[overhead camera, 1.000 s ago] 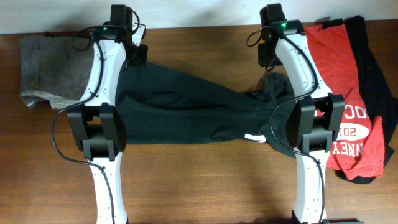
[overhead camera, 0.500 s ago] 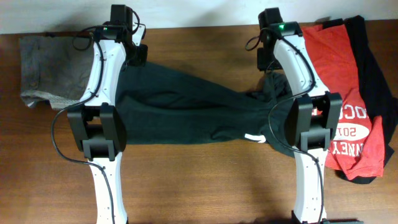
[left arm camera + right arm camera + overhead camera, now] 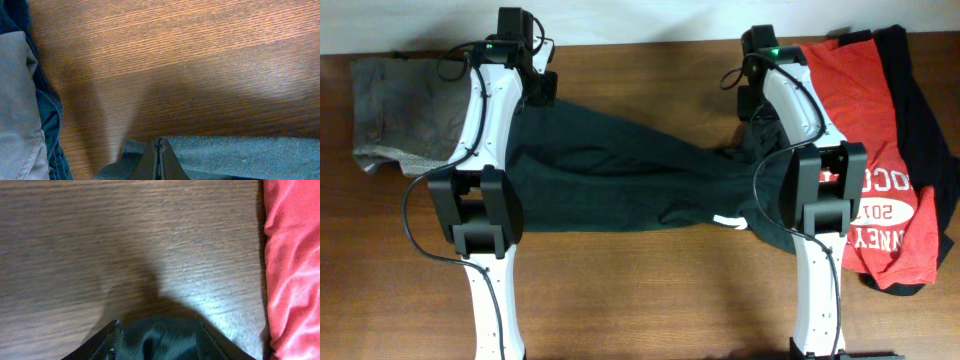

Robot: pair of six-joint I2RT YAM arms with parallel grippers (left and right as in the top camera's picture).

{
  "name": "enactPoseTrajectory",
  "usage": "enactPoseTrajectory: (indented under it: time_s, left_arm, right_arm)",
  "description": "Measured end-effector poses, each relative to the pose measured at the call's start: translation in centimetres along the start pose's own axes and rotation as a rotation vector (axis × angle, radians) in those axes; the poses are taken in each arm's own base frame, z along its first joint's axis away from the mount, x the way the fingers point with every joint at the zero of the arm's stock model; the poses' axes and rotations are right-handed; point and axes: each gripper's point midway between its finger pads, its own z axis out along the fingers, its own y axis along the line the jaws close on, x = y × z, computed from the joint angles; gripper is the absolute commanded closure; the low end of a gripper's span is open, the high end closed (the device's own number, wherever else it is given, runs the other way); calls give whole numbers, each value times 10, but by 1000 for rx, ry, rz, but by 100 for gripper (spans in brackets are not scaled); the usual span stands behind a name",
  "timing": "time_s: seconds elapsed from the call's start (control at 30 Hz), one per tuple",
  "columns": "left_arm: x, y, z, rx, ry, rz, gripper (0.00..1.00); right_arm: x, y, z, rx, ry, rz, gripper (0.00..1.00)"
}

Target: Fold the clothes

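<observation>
The black T-shirt (image 3: 620,170) lies stretched across the table between both arms, with a bit of white print (image 3: 727,220) showing near its right end. My left gripper (image 3: 542,92) is at the shirt's far left corner. In the left wrist view it (image 3: 158,150) is shut on the edge of the dark cloth (image 3: 240,157). My right gripper (image 3: 752,100) is at the shirt's bunched far right corner. In the right wrist view its jaws (image 3: 159,326) stand apart, with black cloth (image 3: 165,345) slumped loosely between them.
A red T-shirt (image 3: 865,90) with white print lies over another black one (image 3: 920,110) at the right end of the table, close beside my right gripper (image 3: 295,270). A folded grey-brown garment (image 3: 400,110) lies at the far left (image 3: 15,110).
My right gripper has opened and come down around the shirt's right corner, and that arm has shifted slightly. The left arm and the shirt's left side have not moved.
</observation>
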Motion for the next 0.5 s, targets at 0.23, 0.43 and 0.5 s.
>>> enactPoseTrajectory:
  time_s: [0.23, 0.43, 0.5]
  left_arm:
    - [0, 0, 0, 0, 0, 0, 99]
    - [0, 0, 0, 0, 0, 0, 99]
    - [0, 0, 0, 0, 0, 0, 99]
  right_arm:
    - [6, 1, 16, -47, 23, 9, 63]
    - [4, 6, 16, -76, 17, -1, 96]
    - [4, 6, 16, -78, 16, -1, 96]
